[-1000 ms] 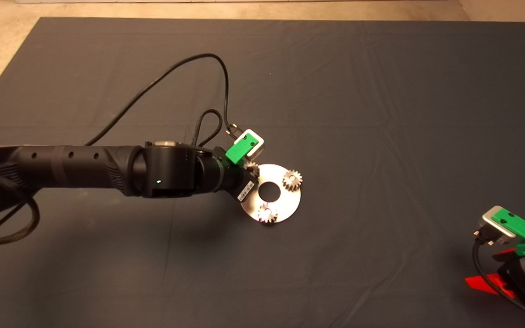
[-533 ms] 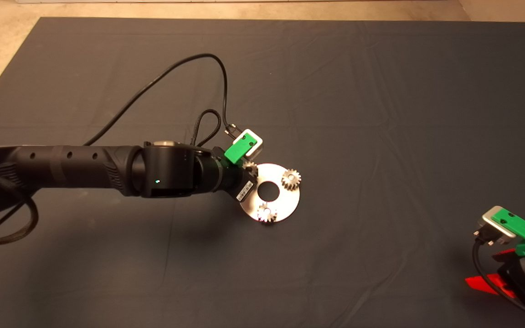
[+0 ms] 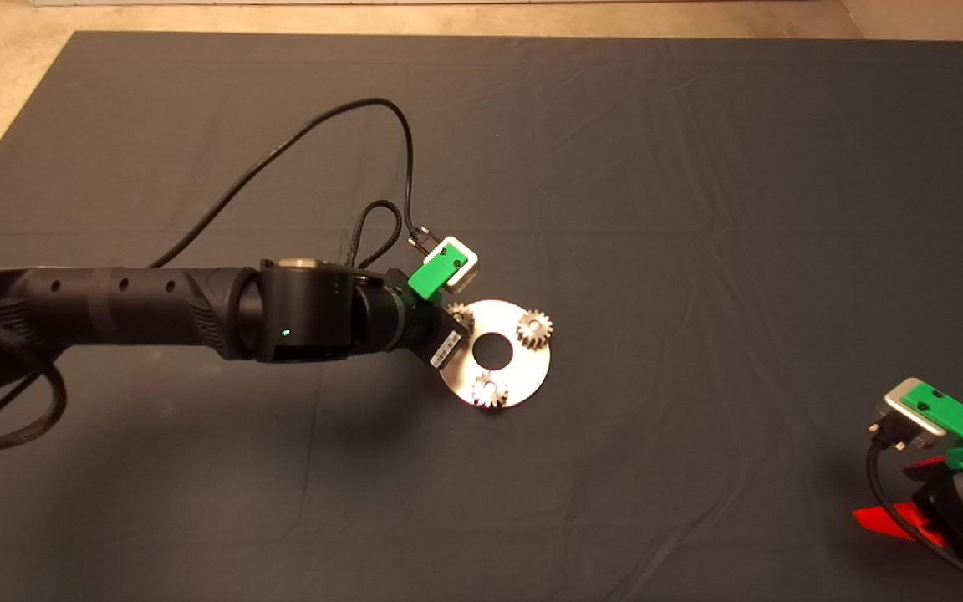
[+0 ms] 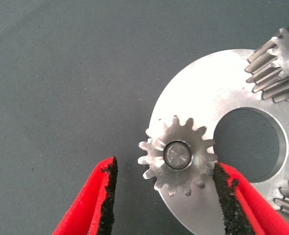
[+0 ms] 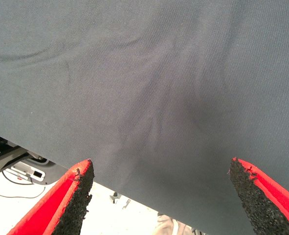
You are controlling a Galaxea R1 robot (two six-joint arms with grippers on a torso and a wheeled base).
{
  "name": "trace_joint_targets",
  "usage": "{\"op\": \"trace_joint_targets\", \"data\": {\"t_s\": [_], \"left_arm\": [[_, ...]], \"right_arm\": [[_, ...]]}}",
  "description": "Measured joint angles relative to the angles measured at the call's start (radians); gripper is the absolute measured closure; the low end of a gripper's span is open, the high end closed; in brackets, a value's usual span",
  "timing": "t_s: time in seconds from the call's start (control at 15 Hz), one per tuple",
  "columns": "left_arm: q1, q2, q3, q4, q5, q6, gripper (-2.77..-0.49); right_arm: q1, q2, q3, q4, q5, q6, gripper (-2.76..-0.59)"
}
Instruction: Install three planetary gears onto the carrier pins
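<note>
The left hand (image 4: 164, 196) has drawn back a little toward nine o'clock since a second ago, uncovering more of the gear at the disc's ten o'clock edge; the disc (image 3: 513, 376) itself sits a touch further toward eleven o'clock on the dark mat (image 3: 699, 209) than it did then. That hand is released: in the left wrist view its red fingers (image 4: 93, 205) with rough black pads stand apart on either side of a toothed gear (image 4: 178, 155); one pad lies against the teeth, the other is clear of them. The gear is seated on a round, flat-topped carrier pin (image 4: 178, 155). All three planetary gears (image 3: 534, 328) sit on the flat, shiny metal disc, spaced around its round centre hole at about ten, two and six o'clock. The right hand (image 5: 159, 200) waits at the mat's four o'clock corner, fingers spread wide over bare woven cloth.
</note>
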Motion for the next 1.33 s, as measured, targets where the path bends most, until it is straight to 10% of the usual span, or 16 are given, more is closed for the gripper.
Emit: {"op": "trace_joint_targets", "data": {"t_s": [0.53, 1.07, 1.2, 1.33], "left_arm": [[0.000, -0.040, 0.036, 0.000, 0.014, -0.001, -1.60], [0.000, -0.131, 0.187, -0.126, 0.021, -0.109, -1.70], [0.000, -0.144, 0.187, -0.160, 0.054, -0.110, -1.73], [0.000, -0.144, 0.187, -0.170, 0.130, -0.110, -1.73]], "right_arm": [[0.000, 0.001, 0.000, 0.003, 0.000, 0.000, -2.05], [0.000, 0.079, -0.005, 0.013, 0.011, 0.001, -2.05], [0.005, 0.118, -0.006, 0.013, 0.030, 0.004, -2.05], [0.006, 0.140, -0.008, 0.014, 0.070, 0.005, -2.05]]}}
